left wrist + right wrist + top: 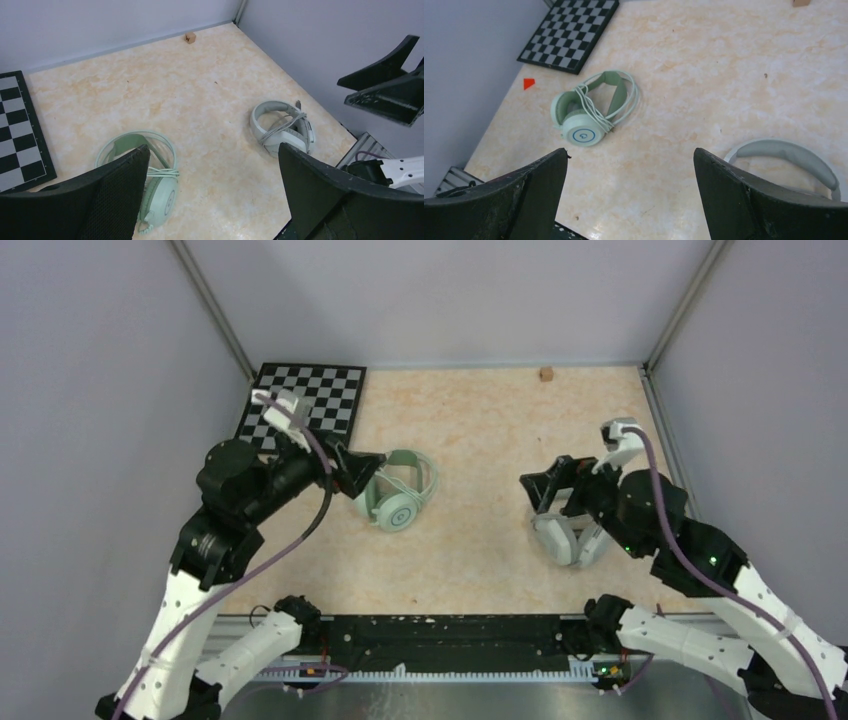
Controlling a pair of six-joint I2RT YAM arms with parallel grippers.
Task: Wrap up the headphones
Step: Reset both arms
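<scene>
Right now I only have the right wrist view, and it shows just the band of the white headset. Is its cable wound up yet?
Observer: Yes. In the left wrist view the grey cable is looped across the white headset, and I see no loose end trailing.
Operator: Where is the left claw?
Observer: The overhead view shows the left claw open and holding nothing, at the left side of the mint headset.
Operator: And my own claw relative to the white one?
Observer: From overhead, the right claw is open, over the back edge of the white headset and holding nothing.
</scene>
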